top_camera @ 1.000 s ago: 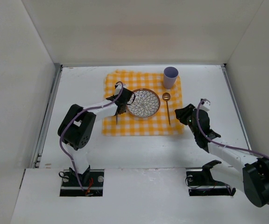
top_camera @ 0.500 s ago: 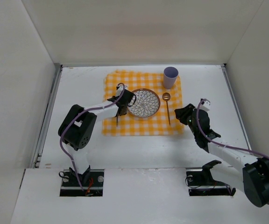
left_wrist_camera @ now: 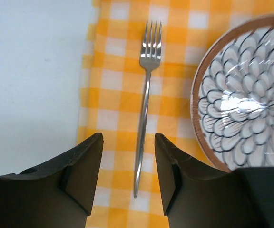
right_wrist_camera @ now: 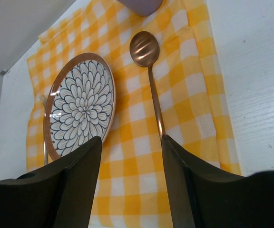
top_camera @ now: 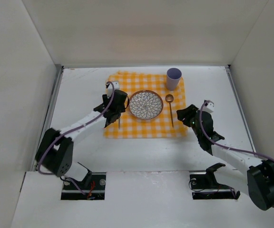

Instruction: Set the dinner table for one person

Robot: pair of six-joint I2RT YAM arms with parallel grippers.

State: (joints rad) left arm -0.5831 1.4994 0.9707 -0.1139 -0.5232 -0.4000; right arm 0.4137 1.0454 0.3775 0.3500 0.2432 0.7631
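On the white dinner table (top_camera: 80, 95) lies a yellow-checked cloth (top_camera: 141, 127). A flower-patterned plate (top_camera: 146, 104) sits at its middle, with a steel fork (left_wrist_camera: 146, 104) on its left and a copper spoon (top_camera: 170, 110) on its right. The lilac cup (top_camera: 173, 79) stands at the cloth's far right corner. My left gripper (left_wrist_camera: 128, 142) hovers open over the fork's handle end and holds nothing. At the cloth's right edge my right gripper (right_wrist_camera: 131, 142) is open and empty. The spoon's handle (right_wrist_camera: 156, 109) runs up to its right finger.
Metal rails (top_camera: 49, 118) border the table's sides, and white walls enclose it on three sides. Bare table (top_camera: 141, 152) lies between the cloth and the arm bases. The plate's rim (left_wrist_camera: 199, 90) is close to my left gripper's right finger.
My left gripper has opened, left the fork on the cloth and risen above it, its elbow swinging outward. The right arm has hardly moved.
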